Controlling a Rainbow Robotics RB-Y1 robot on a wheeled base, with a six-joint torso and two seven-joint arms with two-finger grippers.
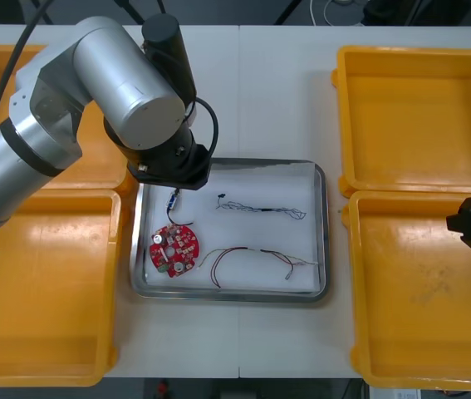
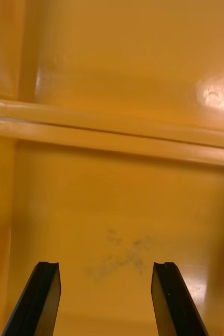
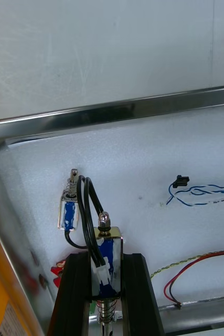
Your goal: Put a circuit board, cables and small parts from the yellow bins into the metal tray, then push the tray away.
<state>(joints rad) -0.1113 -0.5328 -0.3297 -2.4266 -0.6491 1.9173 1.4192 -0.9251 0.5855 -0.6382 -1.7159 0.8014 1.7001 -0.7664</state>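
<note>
left gripper (image 3: 106, 260): closed on a small metal part (image 3: 109, 242) with a blue-wrapped body and a spring, which sits between the black fingers (image 3: 76, 294). a black cable (image 3: 88, 210) loops from this part back to its own white connector. a second small metal part (image 3: 68, 208) lies on the white lining just beyond the fingers. in the front view the left arm (image 1: 94, 91) stands over the far left corner of the metal tray (image 1: 321, 233), and the held part is in the air above the tray, close to its left wall. contents of the tray: a round red circuit board (image 1: 174, 248) at the near left, a blue and white twisted cable (image 1: 260, 208) across the middle, and a red and yellow cable (image 1: 252, 258) nearer the front rim. the held part does not touch the lining. right gripper (image 2: 105, 268): open, fingers apart with nothing between them, over the scuffed floor of the near right yellow bin (image 1: 418, 332), well apart from the tray. the tray lies on the table (image 1: 277, 91) between the yellow bins.
</note>
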